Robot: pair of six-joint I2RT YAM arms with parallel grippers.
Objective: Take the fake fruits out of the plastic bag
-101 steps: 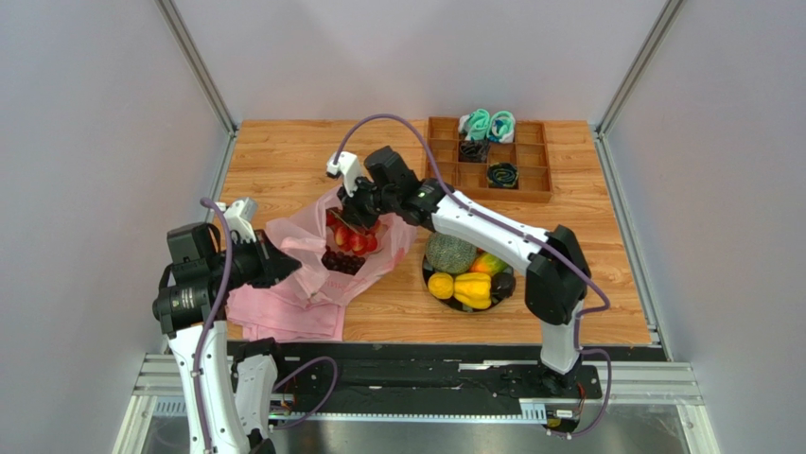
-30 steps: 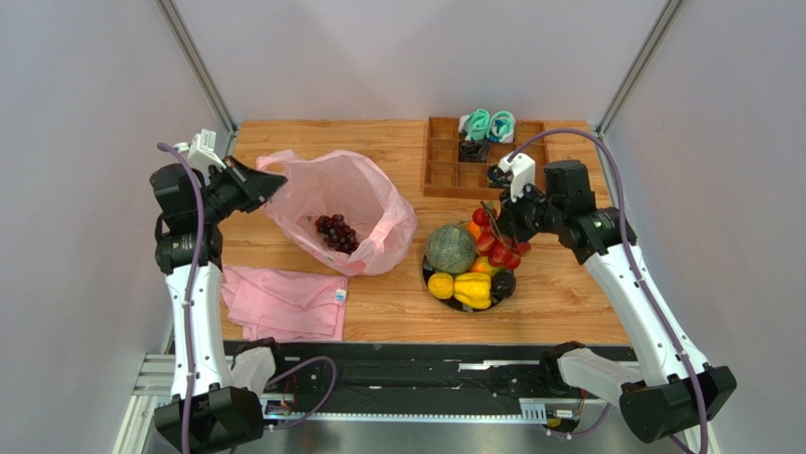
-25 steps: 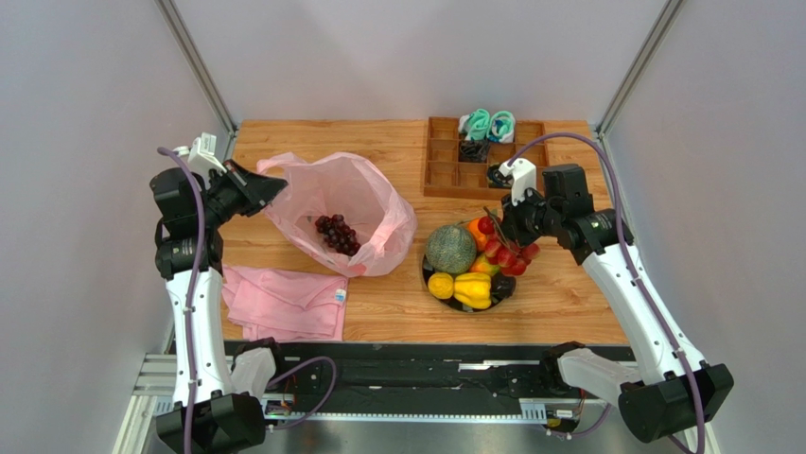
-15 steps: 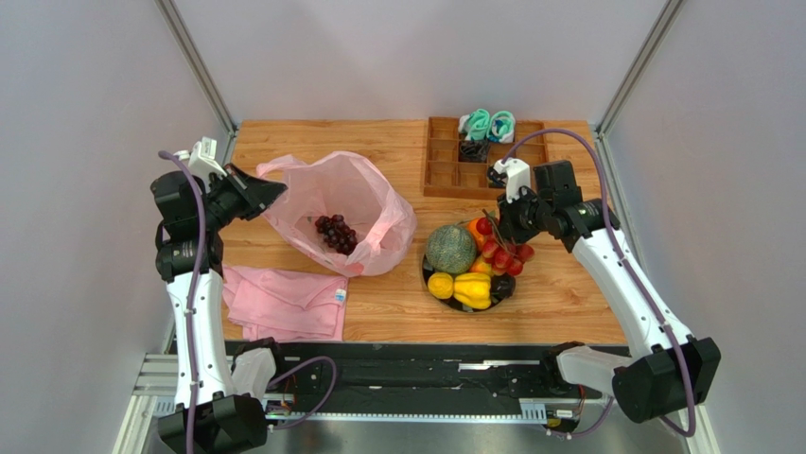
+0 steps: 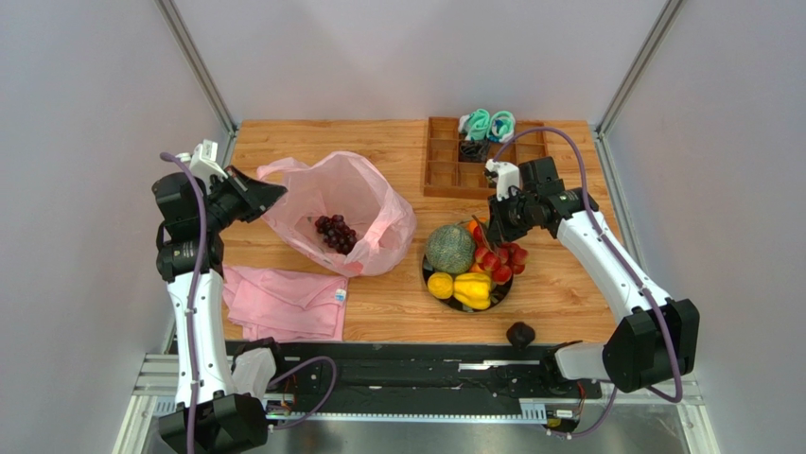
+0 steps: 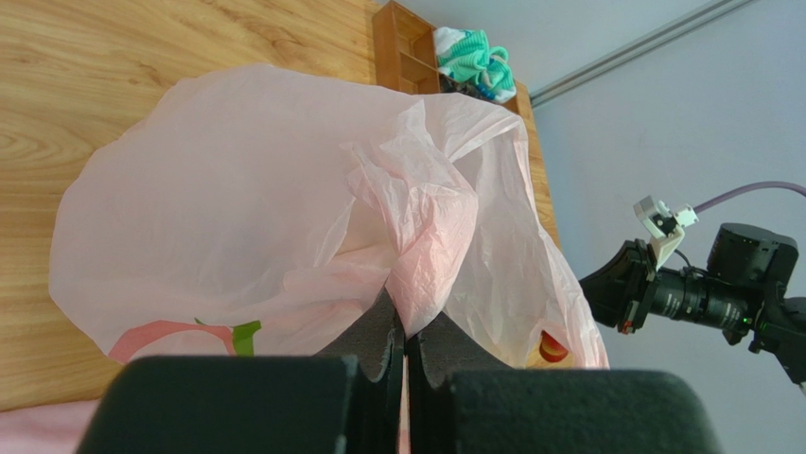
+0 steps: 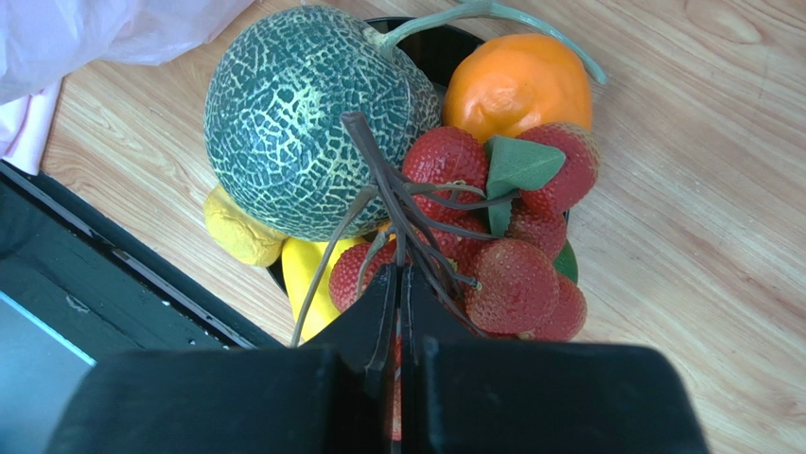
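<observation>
The pink plastic bag (image 5: pixel 364 203) stands open on the table, and my left gripper (image 5: pixel 274 192) is shut on its bunched left rim (image 6: pixel 430 255). Dark purple grapes (image 5: pixel 333 233) lie inside it. My right gripper (image 5: pixel 484 234) is shut on the brown stem of the red berries (image 7: pixel 501 270), which hang over the black plate (image 5: pixel 430 272). On the plate rest the melon (image 7: pixel 303 123), the orange (image 7: pixel 518 85), the lemon (image 5: pixel 440 284) and the yellow lobed piece (image 5: pixel 472 287). A dark round piece (image 5: pixel 519 333) sits alone at the table's near edge.
A folded pink cloth (image 5: pixel 289 303) lies near the front left. A wooden tray (image 5: pixel 487 161) with teal and black items stands at the back right. Grey walls close in both sides.
My right gripper has carried the red berries right and down onto the plate's right side. A dark piece has left the plate and now lies at the near edge. The left gripper has moved up and toward the back.
</observation>
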